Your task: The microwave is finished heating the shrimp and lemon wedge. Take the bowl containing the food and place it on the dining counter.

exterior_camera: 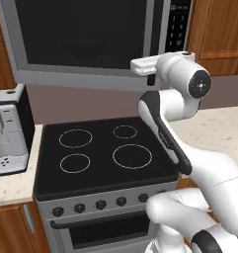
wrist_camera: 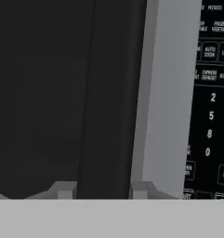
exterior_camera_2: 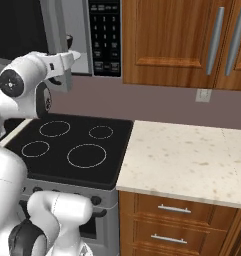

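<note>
My jaws are up at the microwave, right against its front, where the big dark glass door meets the black keypad. My two fingertips stand apart, one on each side of the dark vertical door handle, which runs up between them. A pale grey strip of the door frame lies just beyond the tip nearer the keypad. The tips sit close on the handle, but I cannot tell whether they pinch it or only flank it. The door looks slightly open, and its glass is too dark for me to see through. Below me I count one black stovetop with four white burner rings, and six round knobs in a row on its front panel. One grey coffee machine stands on the bench left of the stove, a little apart from the stove's edge. To the right, one speckled beige bench butts against the stovetop's side and spreads wide, its front edge overhanging two wooden drawers. One wall outlet sits above it. The wooden upper cabinet beside the keypad carries two long handles. My forearm hangs over the stovetop's back right corner.
</note>
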{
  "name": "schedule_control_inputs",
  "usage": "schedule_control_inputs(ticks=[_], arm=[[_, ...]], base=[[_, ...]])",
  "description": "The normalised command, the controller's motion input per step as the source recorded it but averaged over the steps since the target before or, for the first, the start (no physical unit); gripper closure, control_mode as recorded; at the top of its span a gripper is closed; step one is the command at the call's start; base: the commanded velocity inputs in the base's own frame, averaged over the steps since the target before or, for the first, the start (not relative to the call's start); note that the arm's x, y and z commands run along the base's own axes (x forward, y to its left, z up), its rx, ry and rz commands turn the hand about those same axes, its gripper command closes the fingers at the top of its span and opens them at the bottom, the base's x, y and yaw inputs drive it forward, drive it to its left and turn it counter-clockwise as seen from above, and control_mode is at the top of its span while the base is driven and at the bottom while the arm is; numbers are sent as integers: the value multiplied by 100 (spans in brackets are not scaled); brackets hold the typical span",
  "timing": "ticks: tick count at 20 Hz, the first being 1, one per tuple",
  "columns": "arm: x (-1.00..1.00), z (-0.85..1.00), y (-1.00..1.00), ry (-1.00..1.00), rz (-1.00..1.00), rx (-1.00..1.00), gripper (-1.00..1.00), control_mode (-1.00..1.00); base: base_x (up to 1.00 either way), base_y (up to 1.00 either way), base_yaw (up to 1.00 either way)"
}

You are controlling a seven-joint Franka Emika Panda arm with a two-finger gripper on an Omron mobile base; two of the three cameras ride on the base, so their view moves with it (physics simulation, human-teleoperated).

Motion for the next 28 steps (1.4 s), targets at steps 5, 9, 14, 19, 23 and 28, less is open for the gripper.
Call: schedule_control_inputs(ticks=[5,9,14,19,23,28], arm=[[-100,36,44,1,-9,-2,100,-100],[-100,38,52,1,-10,-4,100,-100],[-100,28,57,0,-9,-6,-100,-100],[-100,1,40,11,-1,-7,-100,-100],[-100,-12,0,0,12,-3,-100,-100],[-100,-35,-3,0,9,-1,-100,-100]], base=[[0,0,0],[0,0,0],[0,0,0],[0,0,0],[0,0,0],[0,0,0]])
